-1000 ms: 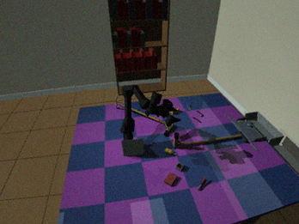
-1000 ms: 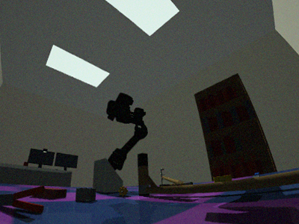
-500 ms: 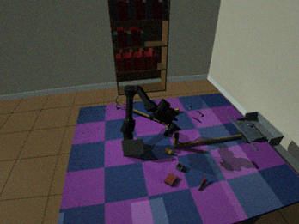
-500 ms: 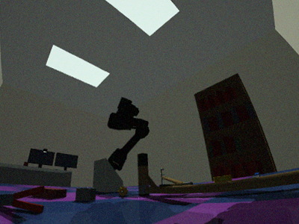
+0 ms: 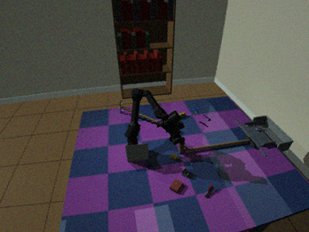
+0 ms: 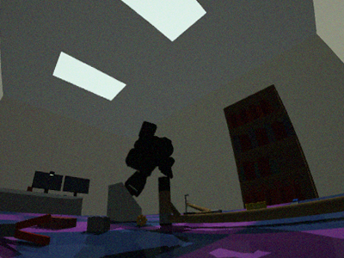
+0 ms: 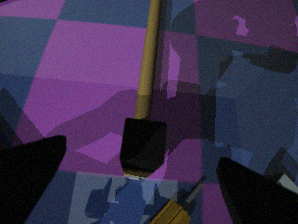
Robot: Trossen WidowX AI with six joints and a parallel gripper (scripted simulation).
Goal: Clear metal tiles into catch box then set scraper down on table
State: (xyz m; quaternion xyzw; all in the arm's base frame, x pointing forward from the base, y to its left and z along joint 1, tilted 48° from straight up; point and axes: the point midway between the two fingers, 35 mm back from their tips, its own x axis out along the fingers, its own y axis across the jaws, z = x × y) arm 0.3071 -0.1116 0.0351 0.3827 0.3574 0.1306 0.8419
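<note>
The long scraper lies on the table. Its wooden handle [image 5: 218,146] [image 6: 265,214] [image 7: 149,60] runs to a thin crosswise blade [image 5: 260,148] by the steel bench plate [image 5: 253,130]. At its near end stands an upright, dark-topped grip [image 6: 164,197] [image 7: 144,145]. The catch box [image 5: 280,135] is at the plate's far end. The metal tiles cannot be made out. My gripper [image 5: 180,140] [image 6: 166,168] [image 7: 142,151] is open, pointing down above the grip. In the wrist view the grip shows between the two fingers, touching neither.
Near the scraper's near end lie a yellow-handled tool [image 5: 174,157] [image 7: 172,212], a dark block [image 5: 188,173] [image 6: 98,225], a red block [image 5: 176,185] and a red V-shaped tool [image 5: 210,190] [image 6: 40,222]. A hooked stick [image 5: 144,117] lies behind the arm. A yellow block [image 5: 182,114] [image 6: 255,206] and thin dark rods [image 5: 203,124] lie farther back.
</note>
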